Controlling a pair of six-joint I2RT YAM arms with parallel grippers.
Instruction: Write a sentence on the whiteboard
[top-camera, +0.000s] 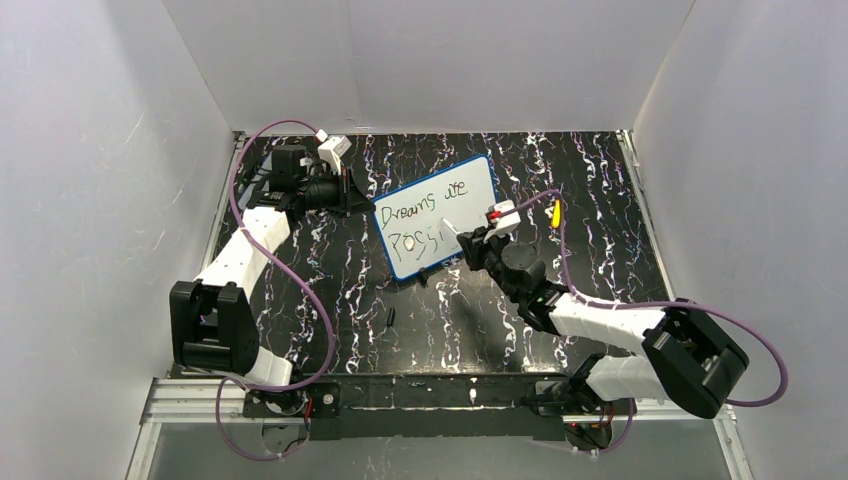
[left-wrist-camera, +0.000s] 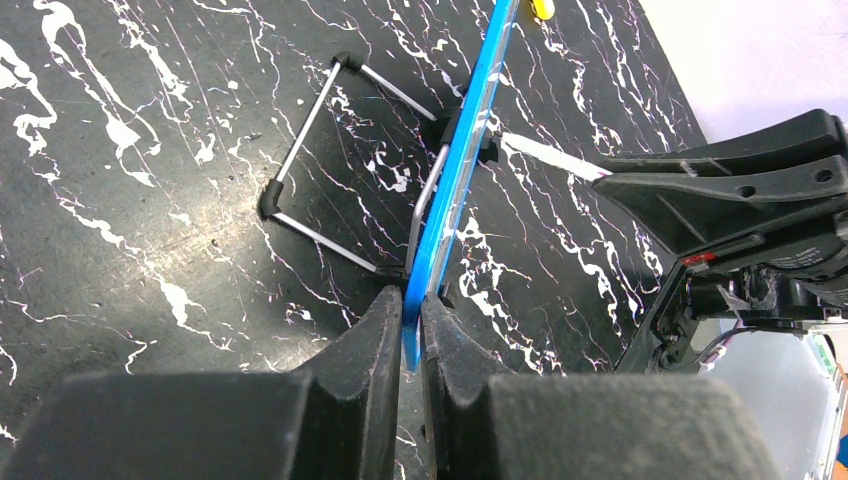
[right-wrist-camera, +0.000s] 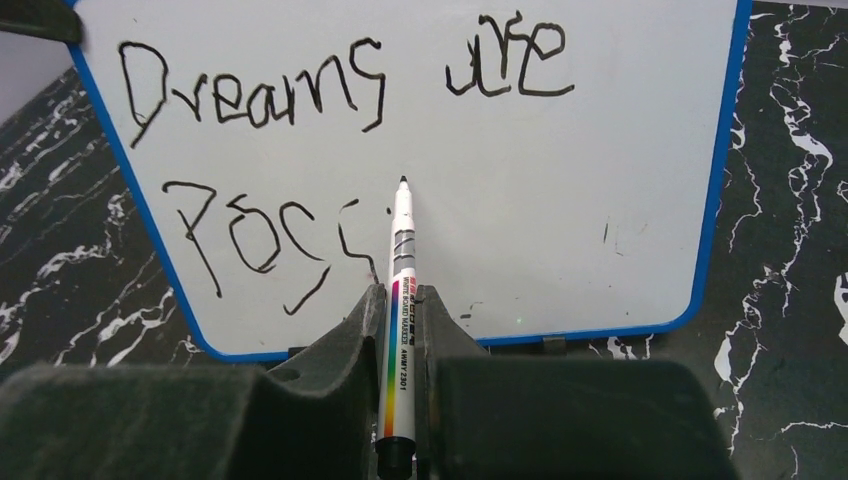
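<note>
My right pincer clamped the marker, tip aimed at the board just right of the last letter; my left pincer pinched the board's edge.

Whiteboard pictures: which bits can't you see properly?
- Left wrist view: the whiteboard shows edge-on, so its front face is hidden.
- Right wrist view: whether the marker tip touches the whiteboard cannot be told from this angle.
- Top external view: the yellow thing and the small black thing are too small to name.
</note>
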